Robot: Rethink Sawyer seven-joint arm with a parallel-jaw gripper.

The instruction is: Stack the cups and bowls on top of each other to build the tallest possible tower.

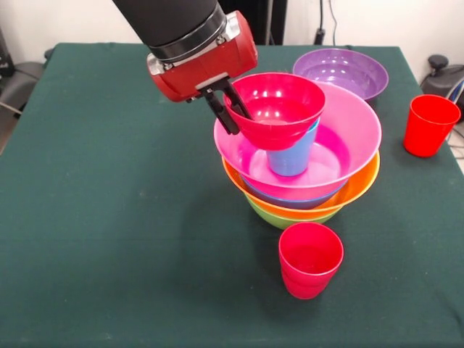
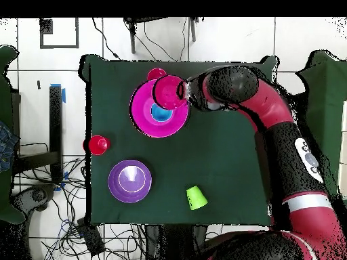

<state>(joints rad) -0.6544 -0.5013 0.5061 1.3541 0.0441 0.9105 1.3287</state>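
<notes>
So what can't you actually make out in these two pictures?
- Lime green cup: absent from the front view, hidden by the arm; only overhead shows it.
- Nested bowls under the pink bowl: front view shows only rims; overhead, pink covers them.
- Sky blue cup: its top is hidden by the small red bowl.
- Gripper: jaws sit at the red bowl's rim; overhead, the arm hides them.

Six bowls show: four nested in the tower (image 1: 297, 190) (lime green, orange, blue, pink on top), a small red bowl (image 1: 275, 107) above the tower's rim, and a purple bowl (image 1: 341, 71) apart from it. Four cups show: a blue cup (image 1: 292, 156) inside the tower, two red cups (image 1: 310, 259) (image 1: 429, 125) apart from it, and a green cup (image 2: 196, 198) farthest from it.
</notes>
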